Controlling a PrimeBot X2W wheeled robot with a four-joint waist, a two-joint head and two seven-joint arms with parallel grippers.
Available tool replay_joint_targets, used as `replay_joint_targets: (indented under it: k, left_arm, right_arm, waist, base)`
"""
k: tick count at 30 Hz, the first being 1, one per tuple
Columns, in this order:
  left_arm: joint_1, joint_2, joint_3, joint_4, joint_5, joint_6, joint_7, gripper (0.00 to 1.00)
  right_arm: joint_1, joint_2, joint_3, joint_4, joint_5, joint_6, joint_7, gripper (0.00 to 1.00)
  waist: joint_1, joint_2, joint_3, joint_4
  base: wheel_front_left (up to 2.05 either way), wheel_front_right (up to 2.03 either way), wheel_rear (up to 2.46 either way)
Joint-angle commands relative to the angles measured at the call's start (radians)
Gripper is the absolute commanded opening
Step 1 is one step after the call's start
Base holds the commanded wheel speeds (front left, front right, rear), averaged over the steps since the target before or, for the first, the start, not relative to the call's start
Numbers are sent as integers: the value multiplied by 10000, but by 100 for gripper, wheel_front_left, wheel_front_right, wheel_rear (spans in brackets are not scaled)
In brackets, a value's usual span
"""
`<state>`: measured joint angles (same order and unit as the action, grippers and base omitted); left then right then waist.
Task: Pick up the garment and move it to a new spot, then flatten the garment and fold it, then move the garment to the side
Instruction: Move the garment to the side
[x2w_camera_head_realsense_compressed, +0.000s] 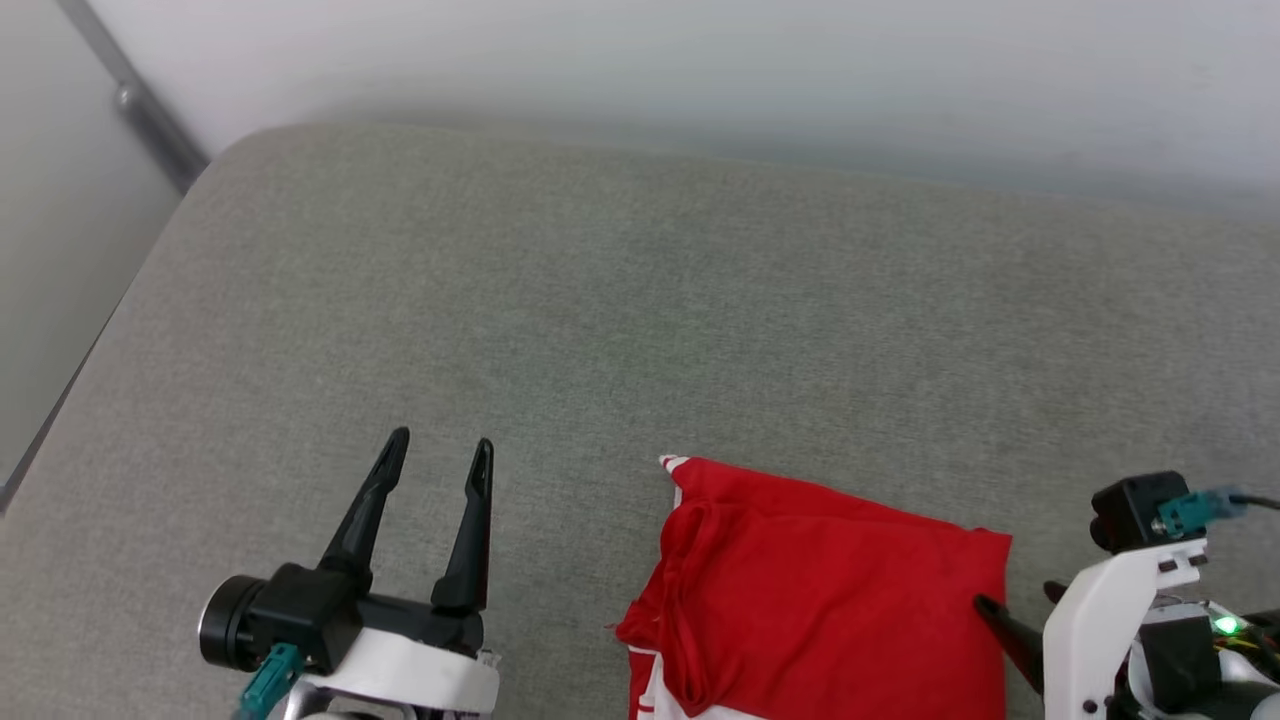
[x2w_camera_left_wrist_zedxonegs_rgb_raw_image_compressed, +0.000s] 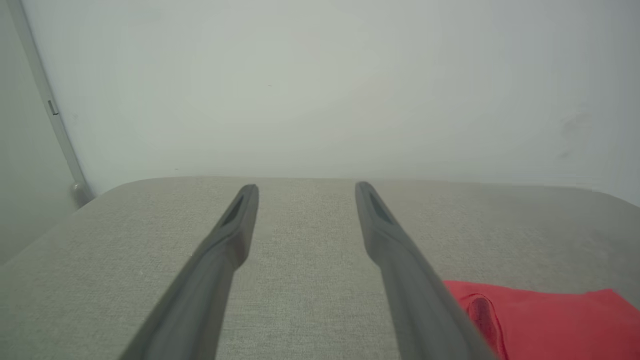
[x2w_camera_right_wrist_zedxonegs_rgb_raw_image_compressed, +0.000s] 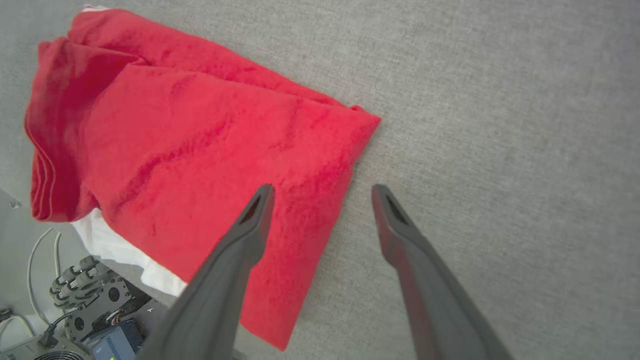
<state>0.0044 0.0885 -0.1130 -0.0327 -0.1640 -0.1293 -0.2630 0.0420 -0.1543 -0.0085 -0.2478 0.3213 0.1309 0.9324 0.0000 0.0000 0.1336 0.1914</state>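
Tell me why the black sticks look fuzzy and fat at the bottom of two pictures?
Left wrist view: the left tool sits right by the lens, so its fingers blur low down and sharpen toward the tips. Right wrist view: the right tool blurs the same way, while the red shirt stays crisp. Head view: soft, even light, no hard shadows; the far wall looks hazy.

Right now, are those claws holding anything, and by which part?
Nothing is held. The left claw is open over the bare grey surface, apart from the red garment. The right claw is open too, at the garment's edge, not gripping it.
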Motion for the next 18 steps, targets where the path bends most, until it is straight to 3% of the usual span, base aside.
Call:
replay_joint_targets:
  k: [1,6,17,18]
  left_arm:
    - [-263,-29,-24,-41,-68,-16,-21,100]
    - [-537,-95,-25,-180,-35,-16,-21,100]
    - [-751,-204,-250,-128,17,-16,-21,100]
    - [-760,-210,-266,-119,12,-16,-21,100]
  right_arm:
    - [-177,6,-75,56,-214,-4,442,100]
    - [-472,231,-203,683,-295,-4,1294,100]
    - [-539,572,209,2814,-511,-3,1133,100]
    - [-522,542,351,2961,-563,-3,1055,93]
  waist:
    - [0,0,262,279]
    - [0,0,586,684]
    - [0,0,937,1227]
    - [0,0,943,1245]
  base:
    - [0,0,0]
    - [0,0,0]
    - [0,0,0]
    - [0,0,0]
